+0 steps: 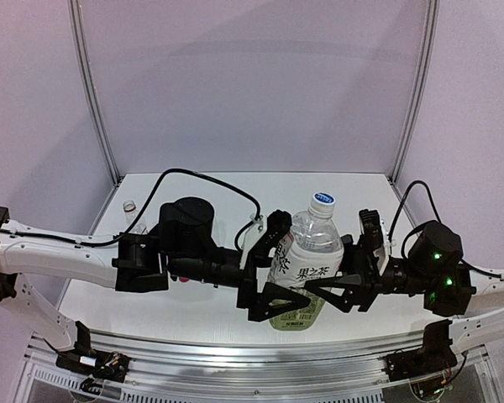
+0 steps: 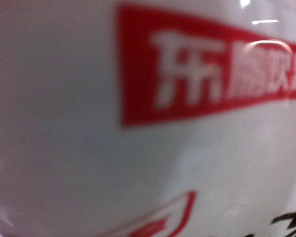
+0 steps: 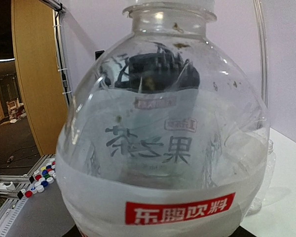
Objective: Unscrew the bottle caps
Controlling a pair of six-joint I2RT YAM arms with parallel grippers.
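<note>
Blurred white label [image 2: 89,123], glossy and crossed by a red band with white characters, fills the left wrist view. It wraps the large bottle [image 1: 315,239], a clear, thin-walled plastic one with a rounded shoulder, a short neck and a green-tinted foot. The bottle is held up, slightly tilted, above the white table [image 1: 193,315], close to the near edge and a little right of its middle. One cap [image 1: 322,200], round, white with a blue top, sits on the neck.

Through the clear shoulder in the right wrist view the dark body of the left arm shows; I cannot tell whether the bottle holds any liquid.

The left gripper [image 1: 289,260] reaches in from the left with its black jaws wide, one on the far side of the bottle and one on the near side. The right gripper [image 1: 343,256] straddles it from the right; I cannot tell whether its jaws press on it.

One slim ribbed bottle [image 3: 266,173] of clear plastic stands on the table behind the large one. One small clear object [image 1: 129,206] sits by the left edge near the far corner, too small to tell more.

Loose caps [image 3: 39,178], red, white, blue and green, lie heaped on a grey surface beyond the table, too small to count.
</note>
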